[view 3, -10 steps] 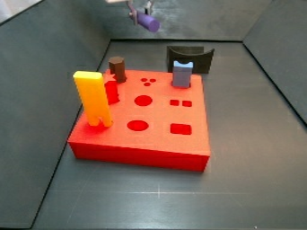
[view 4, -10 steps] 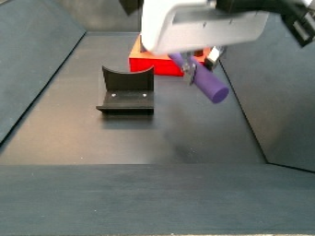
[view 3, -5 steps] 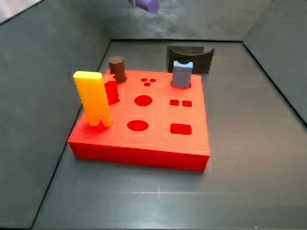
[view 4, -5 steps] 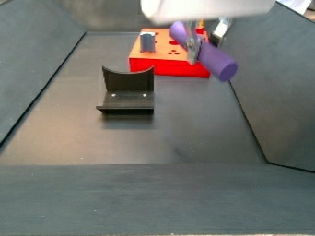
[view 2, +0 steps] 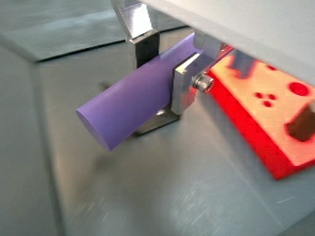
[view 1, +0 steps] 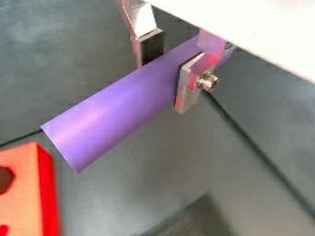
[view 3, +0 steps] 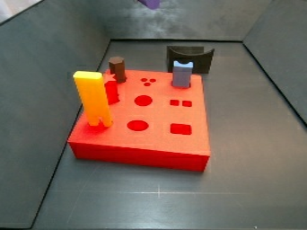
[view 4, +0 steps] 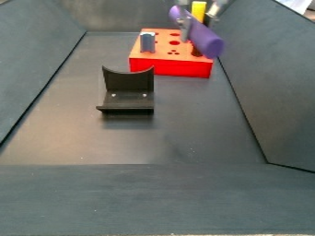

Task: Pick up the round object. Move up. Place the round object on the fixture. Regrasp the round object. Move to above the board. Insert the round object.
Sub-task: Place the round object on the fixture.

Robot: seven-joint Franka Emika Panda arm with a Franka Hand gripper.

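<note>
My gripper [view 1: 170,63] is shut on the round object [view 1: 113,118], a smooth purple rod lying crosswise between the silver fingers [view 1: 191,85]. Both wrist views show this grip [view 2: 165,66], with the rod [view 2: 128,107] sticking far out to one side. In a side view the rod [view 4: 201,31] hangs tilted high above the floor, under the gripper [view 4: 204,11] at the frame's top edge. Only the rod's tip [view 3: 150,4] shows in a side view. The dark fixture [view 4: 125,90] stands on the floor, well below. The red board [view 3: 144,121] lies flat with round and square holes.
A yellow block [view 3: 92,97], a dark-brown peg [view 3: 118,68] and a blue-grey notched peg [view 3: 181,74] stand in the board. The fixture [view 3: 189,56] stands behind the board. Sloping grey walls [view 3: 54,54] enclose the floor.
My gripper has risen with the purple rod in it, almost out of the top of both side views. The board, pegs and fixture have not moved.
</note>
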